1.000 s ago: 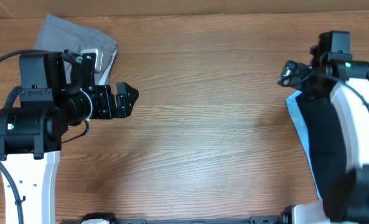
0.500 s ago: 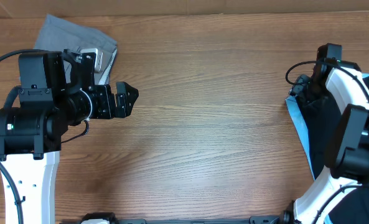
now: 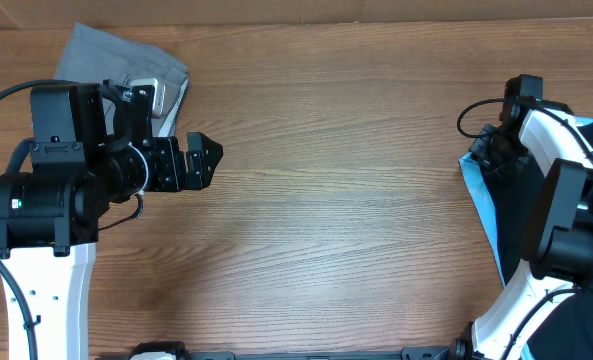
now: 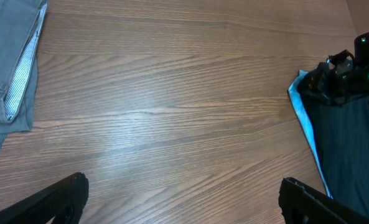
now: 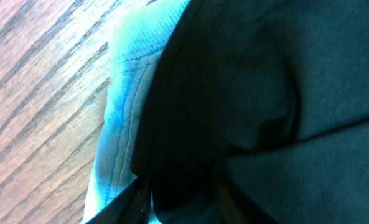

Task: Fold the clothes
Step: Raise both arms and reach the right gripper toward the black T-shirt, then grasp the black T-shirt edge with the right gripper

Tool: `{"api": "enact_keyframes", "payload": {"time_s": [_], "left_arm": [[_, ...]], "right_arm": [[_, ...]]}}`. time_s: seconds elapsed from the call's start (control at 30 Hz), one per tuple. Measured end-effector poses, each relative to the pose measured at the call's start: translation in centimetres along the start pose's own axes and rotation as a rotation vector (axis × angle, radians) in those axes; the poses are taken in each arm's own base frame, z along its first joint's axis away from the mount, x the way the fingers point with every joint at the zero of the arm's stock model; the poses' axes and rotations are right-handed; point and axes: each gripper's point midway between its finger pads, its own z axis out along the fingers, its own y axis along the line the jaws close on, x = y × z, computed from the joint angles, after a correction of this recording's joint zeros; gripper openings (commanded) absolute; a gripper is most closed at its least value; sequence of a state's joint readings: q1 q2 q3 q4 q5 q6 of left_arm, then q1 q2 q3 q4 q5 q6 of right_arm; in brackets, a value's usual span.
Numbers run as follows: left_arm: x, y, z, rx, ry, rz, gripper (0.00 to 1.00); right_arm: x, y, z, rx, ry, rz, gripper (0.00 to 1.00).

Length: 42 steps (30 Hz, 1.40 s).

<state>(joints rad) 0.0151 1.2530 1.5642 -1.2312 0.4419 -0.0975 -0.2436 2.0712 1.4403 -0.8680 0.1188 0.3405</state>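
The black T-shirt lies at the table's right edge on top of a light-blue shirt, whose border sticks out to the left. My right gripper is down on the pile's far left corner. In the right wrist view its fingers stand close together around a bunched fold of the black T-shirt, beside the light-blue shirt. Folded grey trousers lie at the far left. My left gripper hovers open over bare wood to their right, holding nothing.
The wooden table stretches between the two arms. My right arm's white link hangs over part of the pile. In the left wrist view the grey trousers lie top left and the black T-shirt at the right.
My right gripper has dropped onto the corner of the pile and its jaws are closing on the black fabric. The left arm has not moved.
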Motion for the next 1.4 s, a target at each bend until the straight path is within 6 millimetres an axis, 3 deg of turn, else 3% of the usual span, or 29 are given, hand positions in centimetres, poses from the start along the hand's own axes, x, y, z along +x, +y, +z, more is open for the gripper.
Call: {"api": "enact_keyframes", "payload": {"time_s": [0.07, 0.1, 0.33, 0.43, 0.47, 0.57, 0.6, 0.7, 0.77, 0.8, 0.87, 0.9, 1.4], "left_arm": [[0.0, 0.0, 0.0, 0.000, 0.000, 0.000, 1.00], [0.0, 0.0, 0.0, 0.000, 0.000, 0.000, 1.00], [0.0, 0.0, 0.0, 0.000, 0.000, 0.000, 1.00], [0.0, 0.0, 0.0, 0.000, 0.000, 0.000, 1.00], [0.0, 0.0, 0.0, 0.000, 0.000, 0.000, 1.00], [0.0, 0.0, 0.0, 0.001, 0.000, 0.000, 1.00], [0.0, 0.0, 0.0, 0.001, 0.001, 0.000, 1.00], [0.0, 0.0, 0.0, 0.001, 0.001, 0.000, 1.00], [0.0, 0.0, 0.0, 0.001, 0.001, 0.000, 1.00], [0.0, 0.0, 0.0, 0.001, 0.001, -0.001, 1.00], [0.1, 0.0, 0.0, 0.000, 0.004, -0.002, 1.00], [0.1, 0.0, 0.0, 0.000, 0.004, -0.002, 1.00], [0.3, 0.0, 0.0, 0.000, 0.013, -0.006, 1.00]], "right_arm": [[0.0, -0.3, 0.0, 0.004, 0.003, 0.005, 0.06], [0.0, -0.5, 0.0, 0.006, 0.006, 0.009, 0.04], [-0.4, -1.8, -0.4, 0.009, 0.025, 0.024, 0.04], [-1.4, -2.4, -1.7, 0.005, 0.009, 0.031, 0.08], [-2.1, -2.7, -2.6, 0.000, -0.009, 0.038, 0.12], [-4.5, -3.5, -6.6, -0.028, -0.105, 0.068, 0.35], [-5.3, -3.6, -8.1, -0.042, -0.145, 0.070, 0.35], [-7.2, -3.8, -13.0, -0.084, -0.266, 0.086, 0.09], [-7.3, -3.6, -14.9, -0.109, -0.302, 0.084, 0.11], [-7.2, -3.5, -15.2, -0.118, -0.305, 0.084, 0.24], [-7.0, -3.3, -14.9, -0.129, -0.292, 0.086, 0.43], [-6.7, -3.3, -14.5, -0.129, -0.279, 0.079, 0.47], [-1.4, -1.0, -4.0, -0.230, -0.153, 0.025, 0.59]]}}
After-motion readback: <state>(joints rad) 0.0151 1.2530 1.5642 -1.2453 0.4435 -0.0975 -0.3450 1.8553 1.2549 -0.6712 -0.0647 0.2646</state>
